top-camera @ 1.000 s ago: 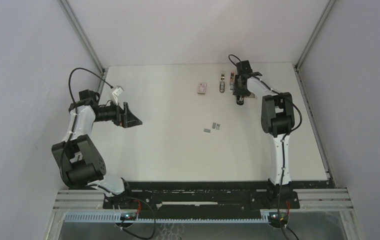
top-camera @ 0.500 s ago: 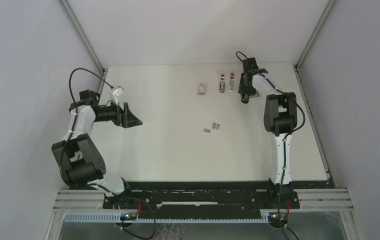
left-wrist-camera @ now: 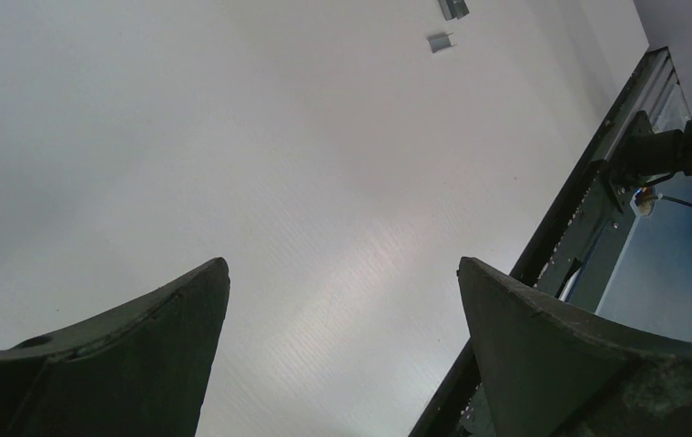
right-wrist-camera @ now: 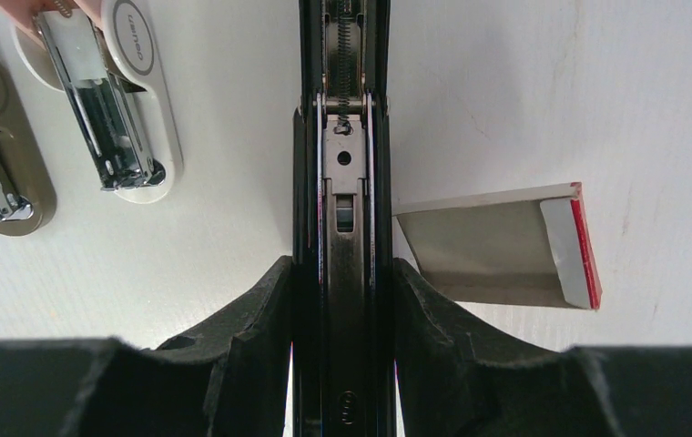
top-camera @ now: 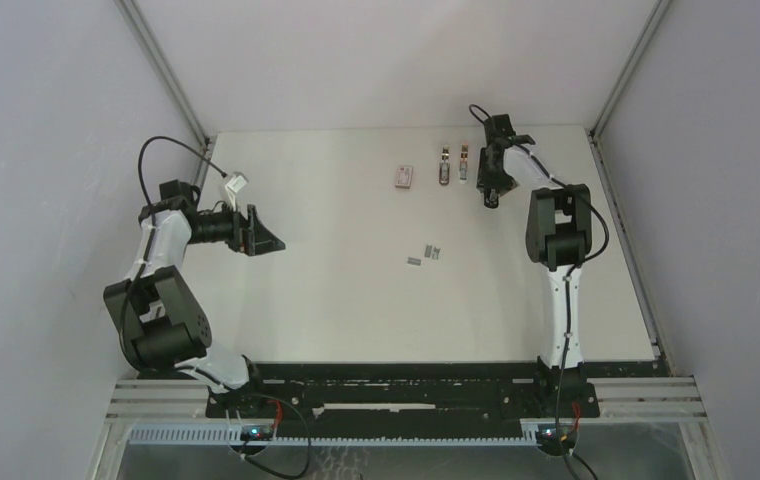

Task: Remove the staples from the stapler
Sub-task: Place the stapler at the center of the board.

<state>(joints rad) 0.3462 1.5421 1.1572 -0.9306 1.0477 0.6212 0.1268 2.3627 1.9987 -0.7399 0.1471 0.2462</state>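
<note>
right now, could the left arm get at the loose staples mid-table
Probably yes. The left gripper is open and empty, only bare table lies between it and the staples, and the right gripper, shut on the black stapler, is off at the back.

In the right wrist view, the white stapler [right-wrist-camera: 115, 109] at ten o'clock carries a short brand word inside a ring on its rounded end, too small to spell out. The olive stapler [right-wrist-camera: 1, 155] at nine o'clock bears a like ring, its lettering unreadable

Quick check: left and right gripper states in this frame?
Left gripper: open, holding nothing.
Right gripper: closed on the black stapler.
</note>
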